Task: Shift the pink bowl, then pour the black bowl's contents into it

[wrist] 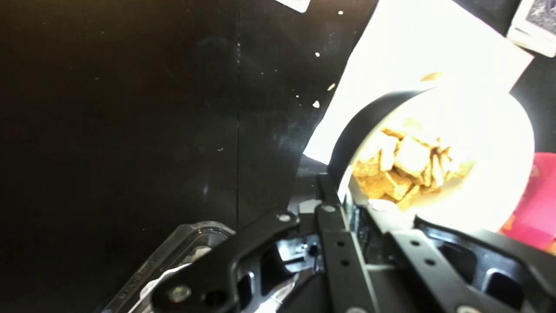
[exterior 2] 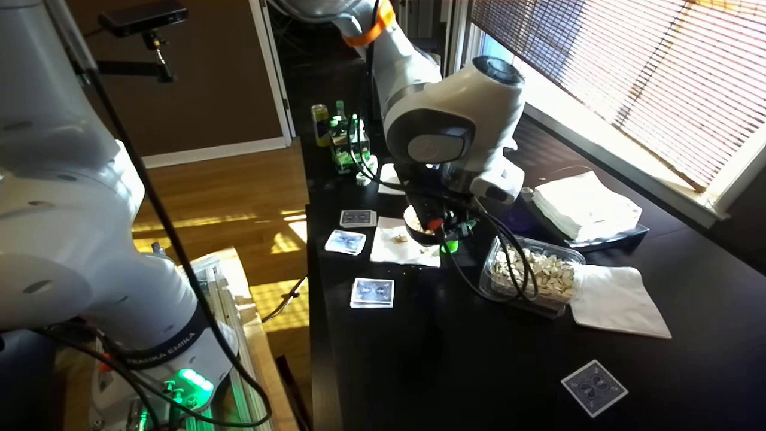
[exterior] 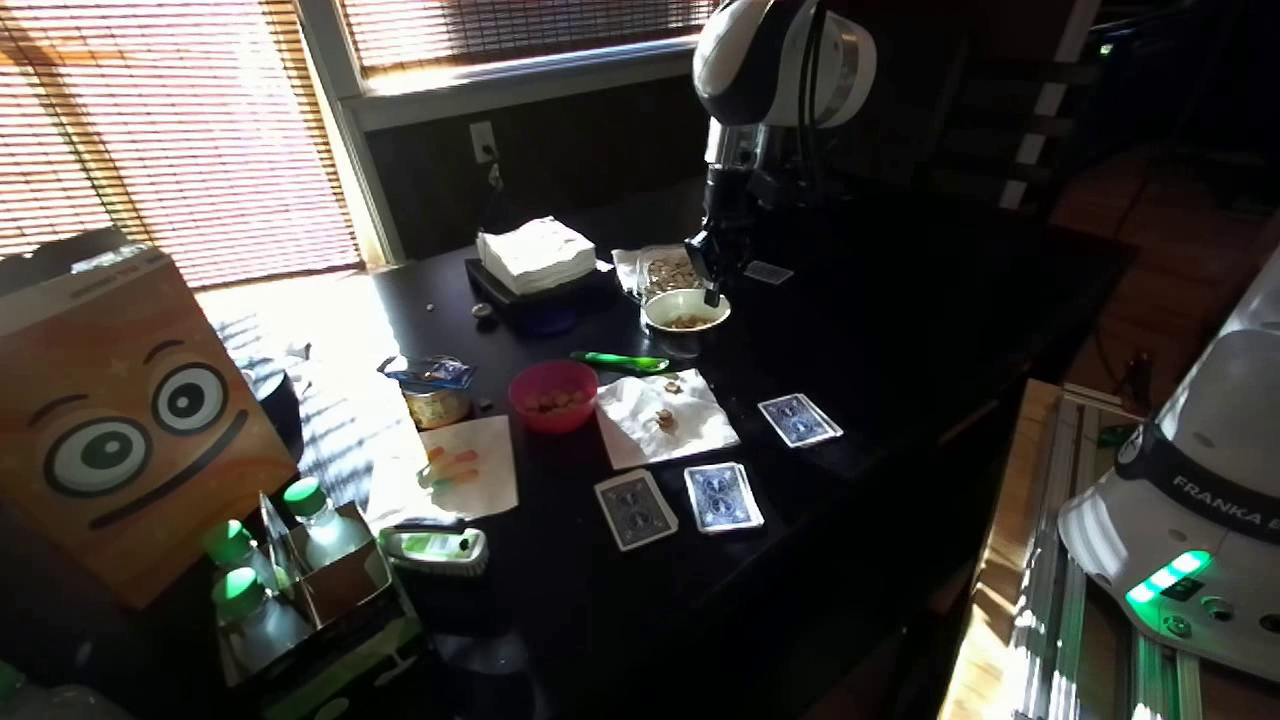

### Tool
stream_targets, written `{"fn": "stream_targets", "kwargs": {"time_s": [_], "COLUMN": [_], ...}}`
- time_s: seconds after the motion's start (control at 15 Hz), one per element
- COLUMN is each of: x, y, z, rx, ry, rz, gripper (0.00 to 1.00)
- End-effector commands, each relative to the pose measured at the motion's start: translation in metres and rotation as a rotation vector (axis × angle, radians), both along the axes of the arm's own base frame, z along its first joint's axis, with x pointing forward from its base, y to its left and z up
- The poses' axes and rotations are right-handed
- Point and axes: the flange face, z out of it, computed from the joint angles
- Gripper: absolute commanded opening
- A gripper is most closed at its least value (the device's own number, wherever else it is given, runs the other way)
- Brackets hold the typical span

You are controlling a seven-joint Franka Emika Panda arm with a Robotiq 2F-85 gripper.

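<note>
The black bowl (exterior: 678,304) has a black outside and a pale inside, with tan chip-like pieces in it. My gripper (wrist: 341,187) is shut on its rim, one finger inside and one outside, also in an exterior view (exterior: 712,295). The bowl is held above the table, slightly tilted; in the wrist view (wrist: 482,134) it overlaps the white napkin. In an exterior view its dark side (exterior 2: 421,238) shows under the arm. The pink bowl (exterior: 553,390) stands on the table with some pieces in it. Part of it shows at the wrist view's right edge (wrist: 536,200).
A clear container of shells (exterior 2: 532,269) and a napkin stack (exterior: 540,255) stand at the back. A green spoon (exterior: 620,361) and a napkin with scraps (exterior: 690,430) lie beside the pink bowl. Card piles (exterior: 722,497), a tin (exterior: 437,408) and a bottle carrier (exterior: 320,600) are around.
</note>
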Motion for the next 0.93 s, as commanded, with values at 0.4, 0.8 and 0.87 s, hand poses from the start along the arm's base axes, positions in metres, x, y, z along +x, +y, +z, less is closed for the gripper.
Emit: {"fn": "stream_targets", "kwargs": {"time_s": [0.4, 0.8, 0.87], "x": [0.018, 0.021, 0.021], "y": [0.101, 0.116, 0.113], "z": [0.058, 0.049, 0.048], "rx": [0.097, 0.087, 0.086], "ry": [-0.198, -0.194, -0.193], "rz": [0.104, 0.127, 0.122], "gripper": [0.02, 0.08, 0.08]}}
